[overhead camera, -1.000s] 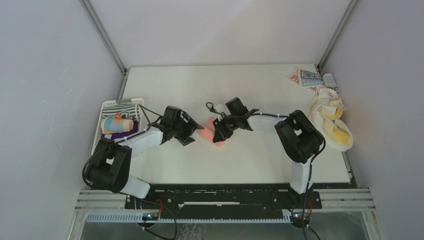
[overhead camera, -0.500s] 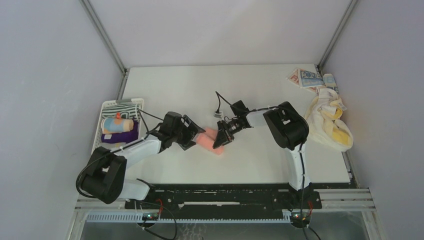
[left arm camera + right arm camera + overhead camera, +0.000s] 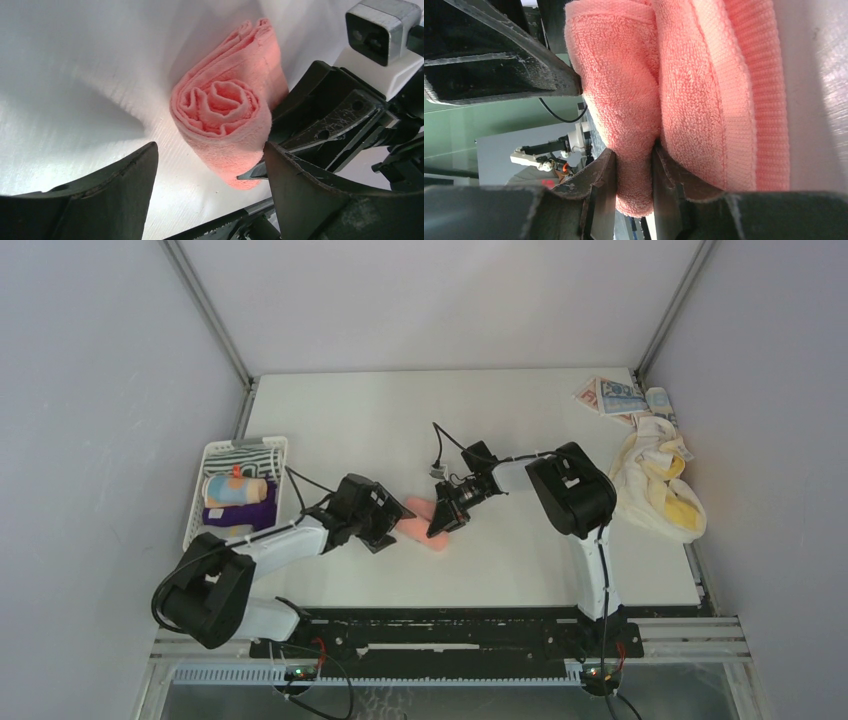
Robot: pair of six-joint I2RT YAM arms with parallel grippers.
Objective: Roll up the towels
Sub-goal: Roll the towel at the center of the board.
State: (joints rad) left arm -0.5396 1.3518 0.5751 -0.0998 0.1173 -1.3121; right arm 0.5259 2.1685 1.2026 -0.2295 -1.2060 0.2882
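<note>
A salmon-pink towel [image 3: 414,526], rolled into a spiral [image 3: 223,116], lies on the table mid-front. My left gripper [image 3: 391,531] is open, and in the left wrist view [image 3: 210,152] its fingers stand wide on either side of the roll's near end without touching it. My right gripper [image 3: 439,522] is shut on a fold at the towel's other end [image 3: 634,160]. The pink towel [image 3: 704,95] fills the right wrist view. The left gripper's finger [image 3: 499,65] shows beside it there.
A white slotted basket [image 3: 200,502] at the left holds a striped towel [image 3: 240,457], a light-blue and orange roll [image 3: 235,488] and a purple roll [image 3: 240,513]. A cream-yellow towel heap [image 3: 660,485] and blue-printed towels [image 3: 610,395] lie at the right edge.
The right gripper has swung in. The left gripper has moved nearer, up to the roll's end.
</note>
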